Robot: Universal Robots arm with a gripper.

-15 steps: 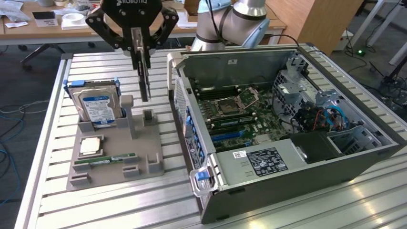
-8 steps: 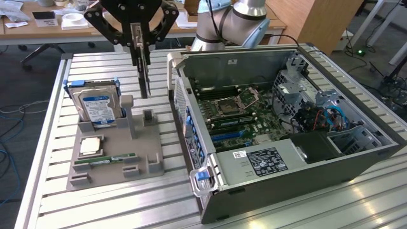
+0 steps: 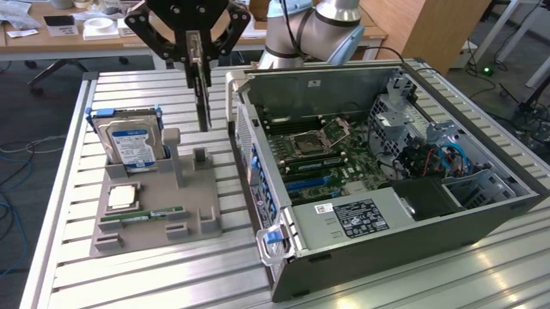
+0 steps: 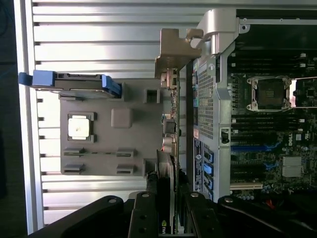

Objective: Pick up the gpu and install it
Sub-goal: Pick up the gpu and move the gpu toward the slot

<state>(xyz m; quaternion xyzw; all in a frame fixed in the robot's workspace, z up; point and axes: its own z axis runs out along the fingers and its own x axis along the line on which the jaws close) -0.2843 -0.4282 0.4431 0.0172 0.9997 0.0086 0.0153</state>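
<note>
My gripper [image 3: 196, 55] is shut on the gpu [image 3: 203, 96], a thin dark card hanging upright, edge-on, from between the fingers. The card's lower end is just above the grey parts holder [image 3: 154, 212], over its small slot block [image 3: 199, 158], and a short way from the open computer case [image 3: 387, 187]. In the wrist view the gpu [image 4: 172, 144] runs edge-on away from my gripper [image 4: 171, 203], its metal bracket [image 4: 171, 52] at the far end, between the holder [image 4: 106, 134] and the case wall [image 4: 205, 99].
On the holder stand a silver hard drive [image 3: 129, 138] with blue rails, a CPU [image 3: 123, 196] and a green memory stick [image 3: 142, 215]. The case lies open with the motherboard [image 3: 318, 154] exposed. The slatted aluminium table [image 3: 172, 283] ends near the exterior view's left.
</note>
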